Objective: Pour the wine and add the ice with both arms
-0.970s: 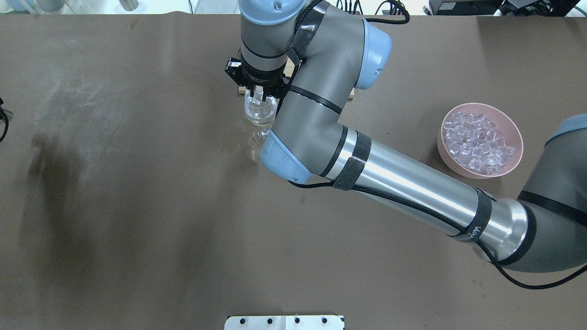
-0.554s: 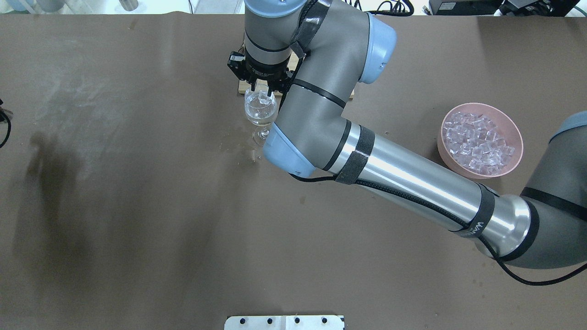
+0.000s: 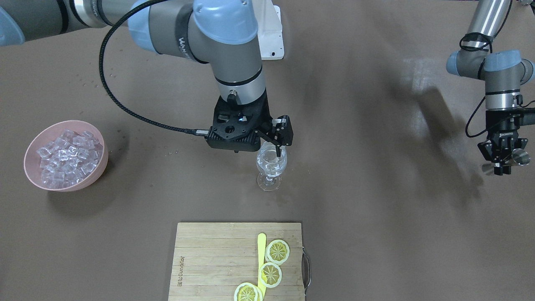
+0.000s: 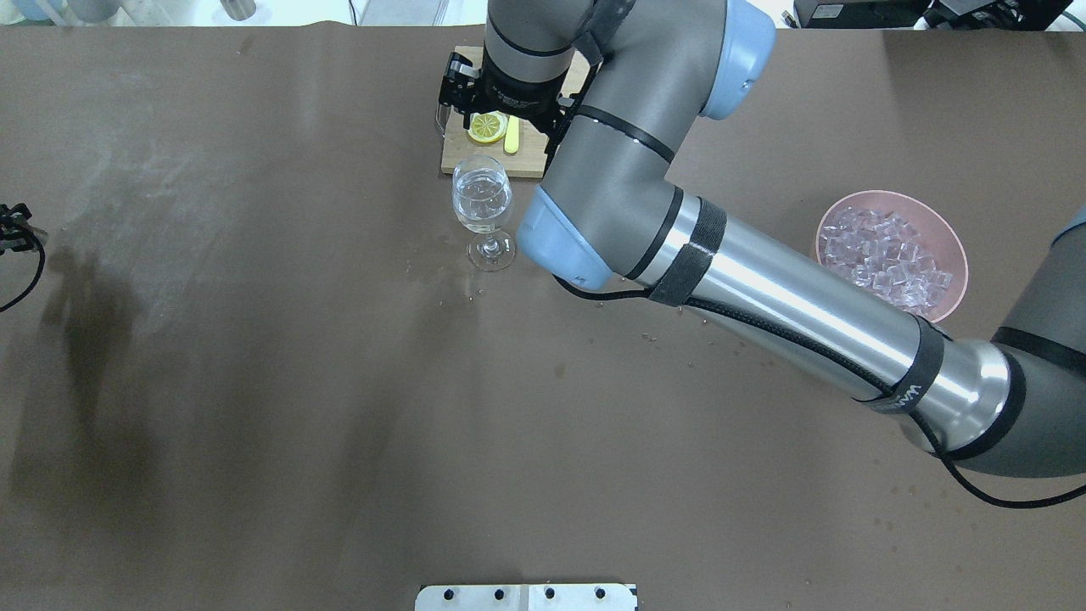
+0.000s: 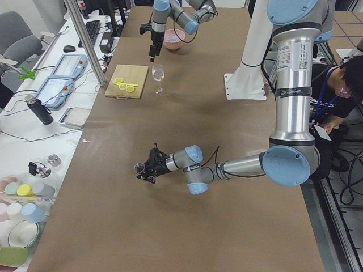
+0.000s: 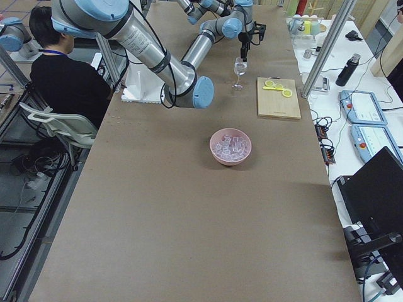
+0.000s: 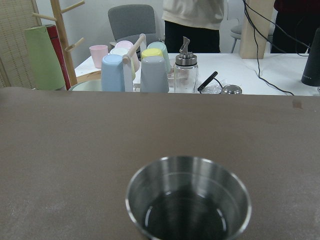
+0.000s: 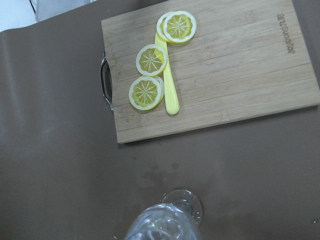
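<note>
Hanging over the wine glass [image 3: 271, 167], the right arm [image 4: 764, 305] points the right fingers [image 3: 278, 140] straight down at its rim. They seem to stand apart with nothing between them, though the front view shows only one of them clearly. The glass stands upright on the brown bench [image 4: 254, 424], just beside the near edge of the bamboo cutting board [image 3: 209, 259]. A few cubes of ice [image 4: 482, 199] lie in its bowl. Most of the ice fills the pink bowl [image 4: 954, 288], which sits well apart on the robot's right side. On the board, four lemon slices [image 8: 151, 59] lie along a yellow knife [image 8: 170, 87].

Far off toward the bench's left end, the left arm [image 3: 499, 79] holds the left fingers [image 3: 501, 161] low over the surface. They are clamped on a small steel cup [image 3: 520, 157]. The left wrist view shows its open mouth with the bottom in shadow.
</note>
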Robot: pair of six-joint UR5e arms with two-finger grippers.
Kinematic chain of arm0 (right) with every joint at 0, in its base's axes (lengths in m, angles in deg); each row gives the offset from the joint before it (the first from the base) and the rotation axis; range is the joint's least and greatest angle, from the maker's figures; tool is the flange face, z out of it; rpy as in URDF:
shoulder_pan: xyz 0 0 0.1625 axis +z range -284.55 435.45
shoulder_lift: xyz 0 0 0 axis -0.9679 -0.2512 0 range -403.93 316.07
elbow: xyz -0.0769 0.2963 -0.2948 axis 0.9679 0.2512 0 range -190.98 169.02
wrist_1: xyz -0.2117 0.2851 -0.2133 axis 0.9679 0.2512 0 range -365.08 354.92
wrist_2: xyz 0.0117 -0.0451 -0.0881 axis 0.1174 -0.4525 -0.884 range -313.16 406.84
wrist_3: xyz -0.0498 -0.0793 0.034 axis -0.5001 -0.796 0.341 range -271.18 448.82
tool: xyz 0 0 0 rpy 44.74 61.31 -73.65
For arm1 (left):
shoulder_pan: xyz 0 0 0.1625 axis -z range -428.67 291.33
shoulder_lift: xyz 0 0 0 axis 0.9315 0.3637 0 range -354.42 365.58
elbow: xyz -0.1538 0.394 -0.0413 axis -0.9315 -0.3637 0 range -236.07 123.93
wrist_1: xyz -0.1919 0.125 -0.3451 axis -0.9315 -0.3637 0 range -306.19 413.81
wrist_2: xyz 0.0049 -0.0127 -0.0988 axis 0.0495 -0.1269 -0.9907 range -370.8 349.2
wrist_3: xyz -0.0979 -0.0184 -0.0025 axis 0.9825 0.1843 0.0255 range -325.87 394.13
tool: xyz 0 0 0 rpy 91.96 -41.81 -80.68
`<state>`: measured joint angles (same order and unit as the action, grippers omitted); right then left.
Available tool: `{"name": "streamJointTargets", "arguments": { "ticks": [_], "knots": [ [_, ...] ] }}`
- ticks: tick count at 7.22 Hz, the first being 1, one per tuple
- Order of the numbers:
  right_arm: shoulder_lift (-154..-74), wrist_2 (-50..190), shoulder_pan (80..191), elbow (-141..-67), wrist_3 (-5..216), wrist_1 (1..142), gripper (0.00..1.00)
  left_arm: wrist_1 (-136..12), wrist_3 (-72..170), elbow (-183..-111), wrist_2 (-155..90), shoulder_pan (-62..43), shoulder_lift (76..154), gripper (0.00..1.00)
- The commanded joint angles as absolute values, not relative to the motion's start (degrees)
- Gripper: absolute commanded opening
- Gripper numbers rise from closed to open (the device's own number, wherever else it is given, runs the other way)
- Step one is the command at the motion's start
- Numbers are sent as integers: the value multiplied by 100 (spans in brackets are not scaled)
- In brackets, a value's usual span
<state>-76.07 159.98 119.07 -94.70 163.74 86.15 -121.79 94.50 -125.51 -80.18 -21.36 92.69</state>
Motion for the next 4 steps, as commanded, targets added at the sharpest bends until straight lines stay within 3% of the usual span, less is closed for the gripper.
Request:
{"name": "streamJointTargets", "arguments": {
  "ticks": [1, 3, 4],
  "knots": [
    [-8362, 16451, 12508, -9965, 15678, 8624, 100, -12179, 9451, -12515, -8049, -2270, 9276, 9],
    [-8645, 17133, 13218, -9966, 15371, 8668, 100, -12179, 9460, -12515, -8058, -2288, 9268, 9],
    [-9151, 17416, 13632, -10193, 14689, 8633, 100, -12179, 9460, -12533, -8067, -2297, 9268, 16]
  ]
}}
